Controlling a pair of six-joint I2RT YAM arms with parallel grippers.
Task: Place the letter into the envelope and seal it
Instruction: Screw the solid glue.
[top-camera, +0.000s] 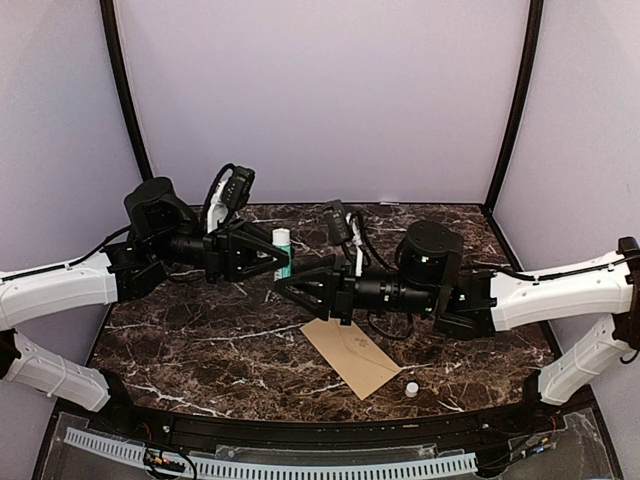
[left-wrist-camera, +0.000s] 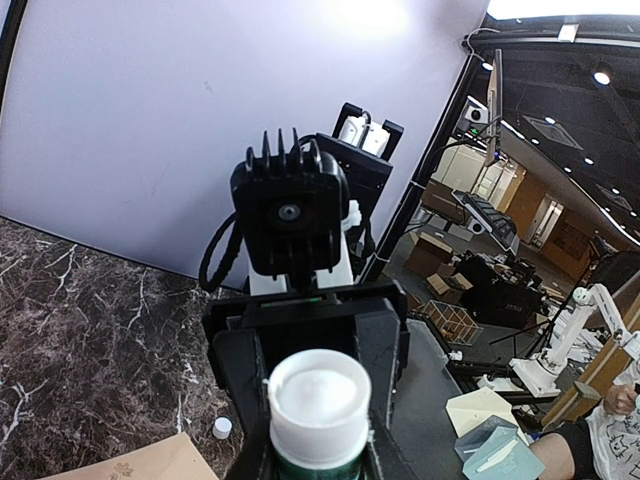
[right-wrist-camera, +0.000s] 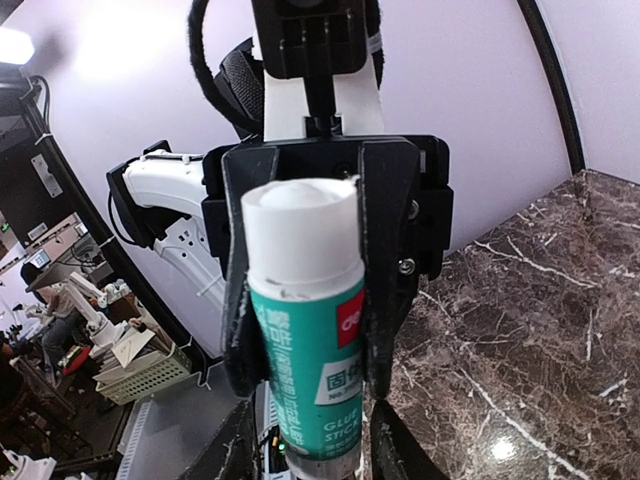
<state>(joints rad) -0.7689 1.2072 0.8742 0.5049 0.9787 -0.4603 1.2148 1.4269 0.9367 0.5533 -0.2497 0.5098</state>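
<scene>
- Taken as the landmark: the envelope (top-camera: 352, 357), flat and slantwise on the table (top-camera: 200, 340), faint emblem facing up, touched by neither arm.
- No sign of the letter in any view. Probably tucked inside the envelope already, though impossible to confirm from here. Cannot tell from above whether the flap is open or folded.
- Up in the air beyond the envelope's far left corner: the glue stick (right-wrist-camera: 305, 330), clamped toward its white end by the left gripper (top-camera: 278, 255), fingers drawn in narrow against its sides.
- Coming at the same stick from the envelope's side: the right gripper (top-camera: 288, 287), fingers on either side of the teal base and partly drawn in. Not pressing on it yet.
- Just off the envelope's near right corner, on the table: a small white cap (top-camera: 411, 388). Very likely the stick's own, which would mean an uncapped stick.
- Judged stage: insertion likely done, sealing only in preparation.
- Left to do: bring the glue to the flap, spread it, fold the flap down and press it shut.
</scene>
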